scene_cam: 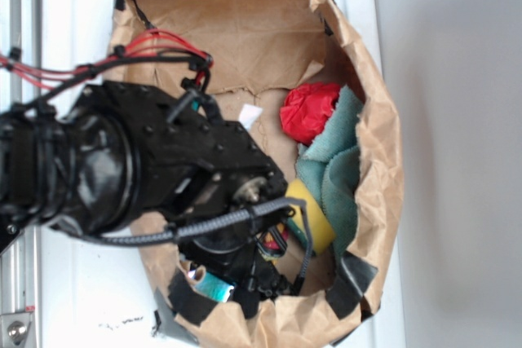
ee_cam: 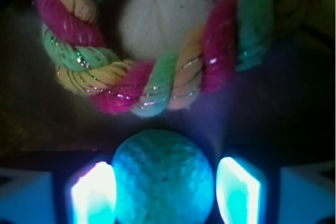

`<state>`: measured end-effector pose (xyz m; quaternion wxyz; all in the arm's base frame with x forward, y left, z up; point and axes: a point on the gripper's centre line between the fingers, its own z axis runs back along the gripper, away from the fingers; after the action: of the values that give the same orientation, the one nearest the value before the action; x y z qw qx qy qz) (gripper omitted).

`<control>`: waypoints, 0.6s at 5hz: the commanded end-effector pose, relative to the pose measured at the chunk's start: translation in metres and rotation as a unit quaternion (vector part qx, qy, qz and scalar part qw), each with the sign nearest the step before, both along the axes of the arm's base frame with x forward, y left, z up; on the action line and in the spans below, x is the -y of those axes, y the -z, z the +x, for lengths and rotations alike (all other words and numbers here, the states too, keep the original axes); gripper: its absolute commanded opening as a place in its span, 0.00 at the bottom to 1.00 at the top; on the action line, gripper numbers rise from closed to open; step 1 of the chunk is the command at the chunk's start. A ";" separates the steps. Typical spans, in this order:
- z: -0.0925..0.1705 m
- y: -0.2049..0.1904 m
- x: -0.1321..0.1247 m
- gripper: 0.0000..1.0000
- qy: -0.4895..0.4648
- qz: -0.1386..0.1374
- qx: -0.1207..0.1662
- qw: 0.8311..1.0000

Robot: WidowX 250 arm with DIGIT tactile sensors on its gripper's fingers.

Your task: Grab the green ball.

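Note:
The green ball (ee_cam: 164, 179), round with a matte, pitted surface, fills the space between my two glowing fingers in the wrist view. My gripper (ee_cam: 166, 187) straddles it: the left pad (ee_cam: 94, 195) is against the ball's side, while a thin dark gap shows before the right pad (ee_cam: 237, 192). The jaws stand open around the ball. In the exterior view the gripper (scene_cam: 236, 279) reaches down into the brown paper bag (scene_cam: 383, 144), and the arm hides the ball.
A multicoloured twisted rope ring (ee_cam: 131, 87) lies just beyond the ball, with a white object (ee_cam: 157, 19) inside it. The bag also holds a red crumpled item (scene_cam: 310, 112), a teal terry cloth (scene_cam: 338, 160) and a yellow sponge (scene_cam: 314, 213). The bag walls stand close all round.

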<state>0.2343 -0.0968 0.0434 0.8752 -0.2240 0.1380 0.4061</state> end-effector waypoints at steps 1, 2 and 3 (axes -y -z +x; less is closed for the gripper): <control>0.002 -0.012 0.003 0.00 0.007 -0.004 0.025 1.000; 0.003 -0.011 0.002 0.00 0.007 -0.003 0.026 1.000; 0.004 -0.014 0.000 0.00 0.011 -0.002 0.033 0.999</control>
<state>0.2343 -0.0936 0.0434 0.8835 -0.2187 0.1271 0.3943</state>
